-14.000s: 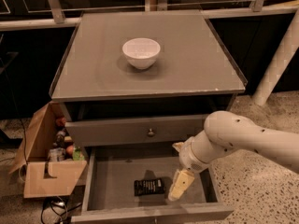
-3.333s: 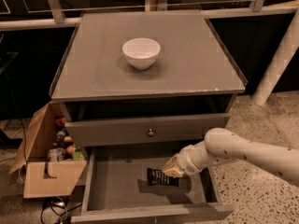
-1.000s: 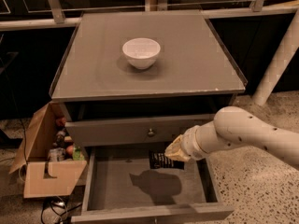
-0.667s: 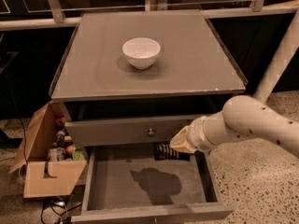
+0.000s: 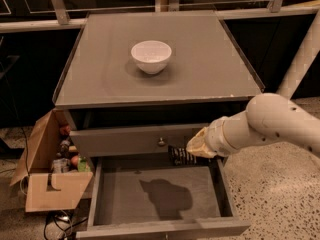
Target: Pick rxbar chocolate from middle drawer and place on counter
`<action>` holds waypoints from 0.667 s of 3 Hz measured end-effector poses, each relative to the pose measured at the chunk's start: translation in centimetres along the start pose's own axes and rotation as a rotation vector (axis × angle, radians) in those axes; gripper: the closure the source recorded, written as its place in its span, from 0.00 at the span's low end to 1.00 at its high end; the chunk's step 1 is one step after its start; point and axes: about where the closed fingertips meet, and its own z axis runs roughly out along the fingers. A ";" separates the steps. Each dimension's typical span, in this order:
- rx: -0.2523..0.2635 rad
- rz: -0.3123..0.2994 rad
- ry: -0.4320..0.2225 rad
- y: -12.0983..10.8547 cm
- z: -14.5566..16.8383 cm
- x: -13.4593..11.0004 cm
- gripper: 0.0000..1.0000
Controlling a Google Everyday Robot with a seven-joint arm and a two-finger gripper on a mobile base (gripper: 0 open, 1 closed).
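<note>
The rxbar chocolate (image 5: 180, 155), a flat black bar with pale print, hangs in my gripper (image 5: 192, 149) above the back right of the open middle drawer (image 5: 155, 196). The gripper is shut on the bar's right end, level with the closed drawer front above. The white arm reaches in from the right. The drawer floor is bare, with the arm's shadow on it. The grey counter (image 5: 200, 59) lies above and behind the gripper.
A white bowl (image 5: 151, 56) stands on the counter, left of centre. The closed upper drawer front has a small round knob (image 5: 161, 142). An open cardboard box (image 5: 47, 169) with bottles stands on the floor to the left. A white post (image 5: 300, 59) rises at the right.
The gripper went down into the drawer, closed on the bar and has lifted it up and to the right, out of the drawer. The drawer floor is now bare.
</note>
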 end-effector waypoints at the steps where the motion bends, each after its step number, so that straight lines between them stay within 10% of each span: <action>1: 0.043 -0.028 0.005 -0.6 -2.3 -1.4 1.00; 2: 0.096 -0.069 0.013 -1.9 -5.6 -3.6 1.00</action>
